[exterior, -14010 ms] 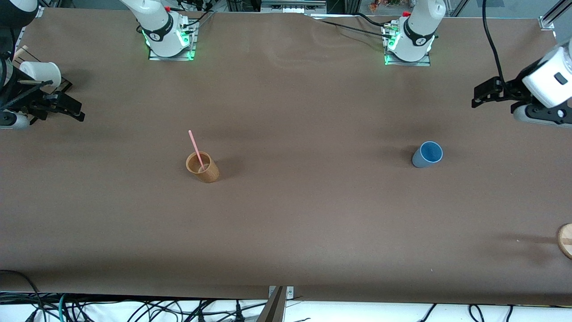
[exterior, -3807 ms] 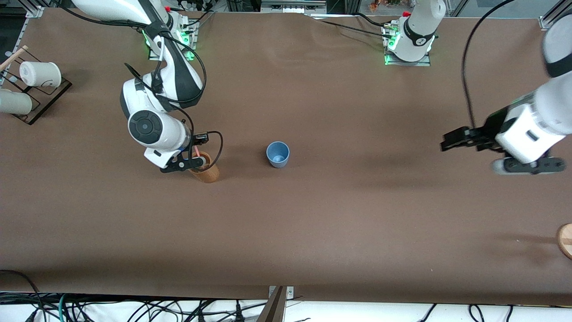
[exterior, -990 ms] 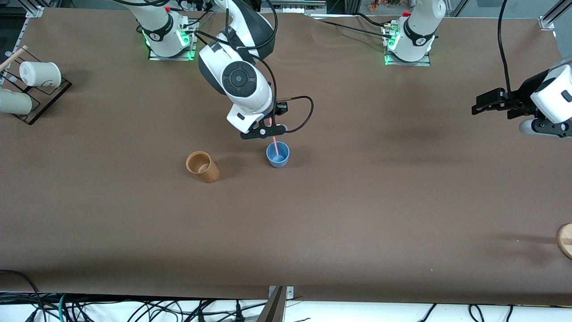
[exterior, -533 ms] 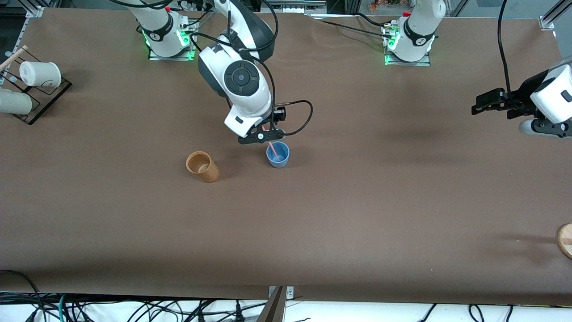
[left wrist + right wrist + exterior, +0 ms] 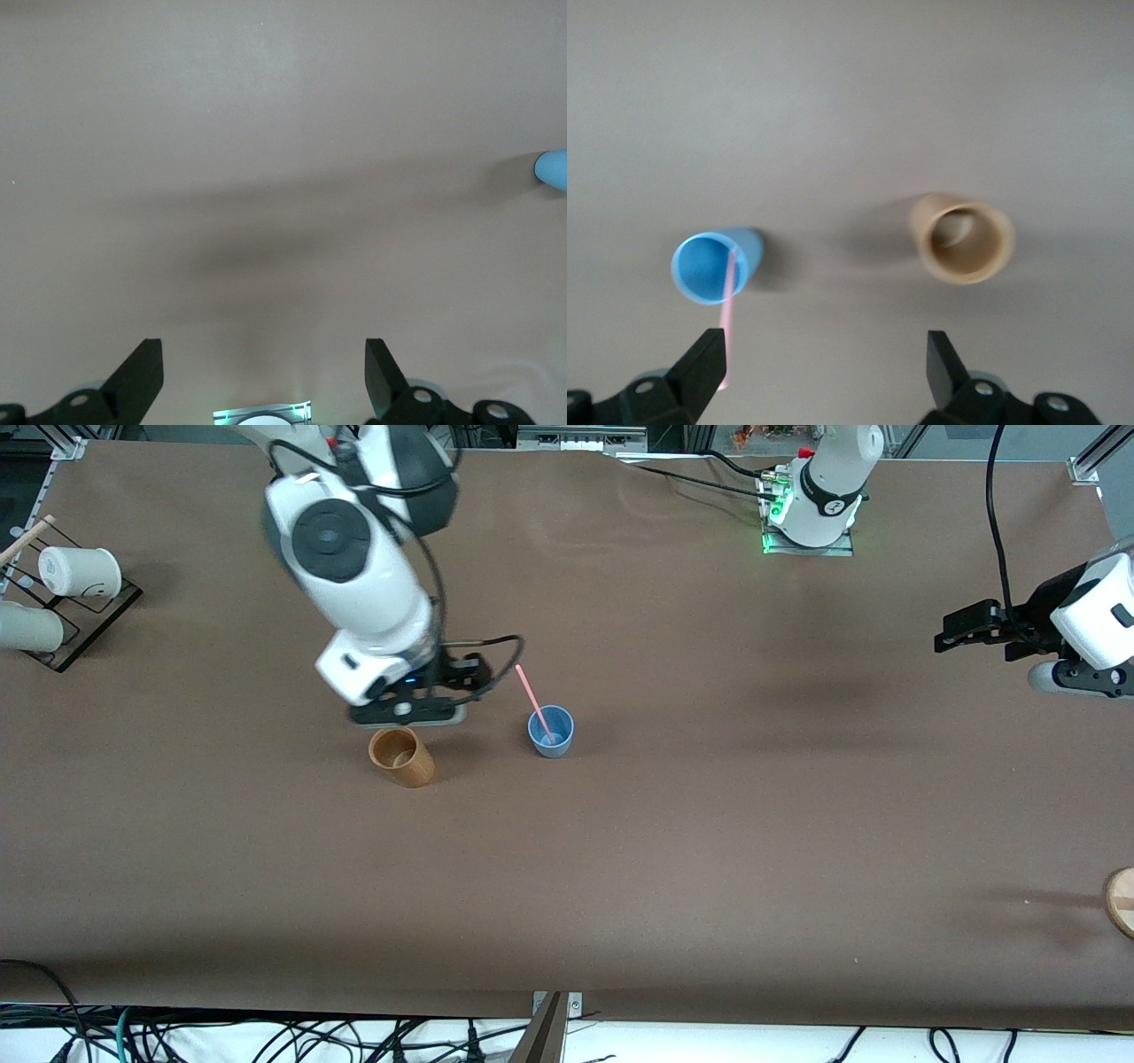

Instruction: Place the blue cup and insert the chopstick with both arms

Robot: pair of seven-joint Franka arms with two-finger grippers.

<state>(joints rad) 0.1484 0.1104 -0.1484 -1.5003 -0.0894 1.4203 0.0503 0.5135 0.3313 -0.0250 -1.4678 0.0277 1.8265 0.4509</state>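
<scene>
The blue cup stands upright mid-table. The pink chopstick stands in it, leaning on the rim with its top tilted toward the right arm's end. My right gripper is open and empty, up over the table close to the brown cup. The right wrist view shows the blue cup, the chopstick, the brown cup and my right gripper holding nothing. My left gripper waits open and empty over the left arm's end of the table. Its wrist view catches only the blue cup's edge.
A black rack with white cups stands at the right arm's end. A round wooden piece lies at the table's edge at the left arm's end, nearer to the front camera.
My right gripper has let go of the chopstick and moved up and away from the blue cup to beside the brown cup. The chopstick stays leaning in the blue cup. The left arm has not moved.
</scene>
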